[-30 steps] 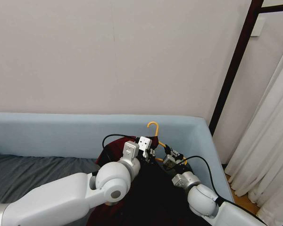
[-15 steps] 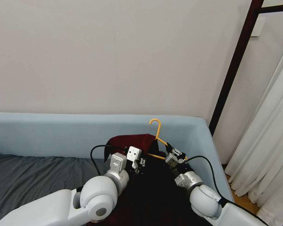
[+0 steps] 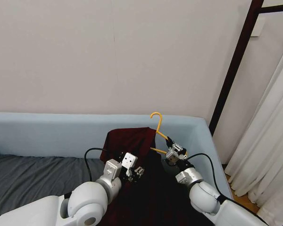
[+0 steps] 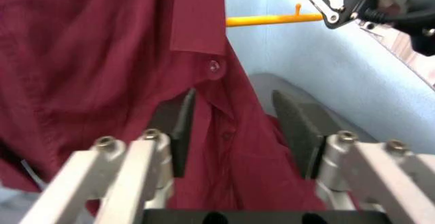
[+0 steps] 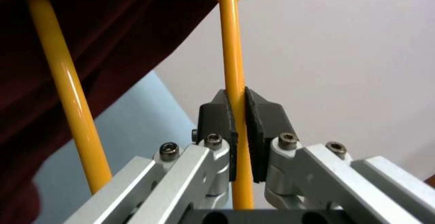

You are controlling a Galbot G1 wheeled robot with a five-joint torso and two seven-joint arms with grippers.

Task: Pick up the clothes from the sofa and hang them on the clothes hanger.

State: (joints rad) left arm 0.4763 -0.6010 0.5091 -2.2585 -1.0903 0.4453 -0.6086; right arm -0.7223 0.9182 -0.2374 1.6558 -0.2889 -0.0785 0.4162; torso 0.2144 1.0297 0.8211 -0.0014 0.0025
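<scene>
A dark red shirt [image 3: 132, 155] hangs on a yellow hanger [image 3: 158, 129] above the light blue sofa [image 3: 47, 134]. My right gripper [image 3: 172, 149] is shut on a bar of the yellow hanger [image 5: 233, 81], holding it up near the sofa's right end. My left gripper [image 3: 134, 170] is open just below and left of the hanger, in front of the shirt's buttoned front [image 4: 136, 56], with its pads [image 4: 180, 127] on either side of a fold but apart from it. The hanger's bar [image 4: 272, 19] and the right gripper [image 4: 333, 2] show beyond it.
The sofa's grey seat cushion [image 3: 28, 179] lies at the left. A dark wooden post [image 3: 233, 66] stands to the right of the sofa against the wall, and a white curtain [image 3: 269, 141] hangs at the far right.
The right gripper has lifted the hanger and shirt higher. The left gripper has let go of the shirt near the hanger and dropped down and back to the left, now open.
</scene>
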